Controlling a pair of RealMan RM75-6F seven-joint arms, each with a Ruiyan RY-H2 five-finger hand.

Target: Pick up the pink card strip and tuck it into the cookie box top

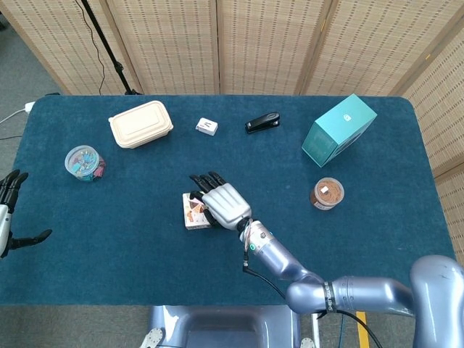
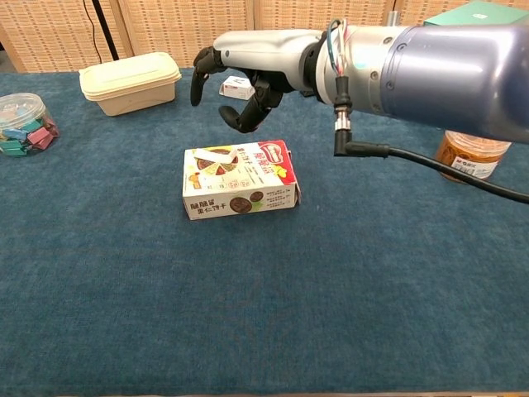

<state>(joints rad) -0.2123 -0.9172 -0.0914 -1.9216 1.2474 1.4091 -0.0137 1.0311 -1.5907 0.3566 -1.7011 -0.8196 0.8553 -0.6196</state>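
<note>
Your right hand (image 2: pixel 235 78) hangs above the left end of the cookie box (image 2: pixel 240 179), palm down, with the fingers (image 2: pixel 198 83) curled loosely downward and apart; it holds nothing and touches nothing. From the head view the same hand (image 1: pixel 221 203) covers most of the box (image 1: pixel 193 212), leaving only the left edge showing. The box lies flat on the blue table (image 2: pixel 264 314), near the middle, its printed top facing up. A pale strip (image 2: pixel 213 155) rests on the left part of the box top, just under your fingertips; whether it is the pink card strip, and whether it is tucked in or only lying there, cannot be told.

Your left hand (image 1: pixel 9 210) sits at the far left edge of the table, fingers spread, holding nothing.

Along the back of the table stand a cream lunch box (image 1: pixel 141 123), a small white box (image 1: pixel 207 127), a black stapler (image 1: pixel 262 122) and a teal carton (image 1: pixel 338 130). A clear tub of colored clips (image 1: pixel 83 162) sits at the left, and a brown-lidded jar (image 1: pixel 327 193) at the right.
</note>
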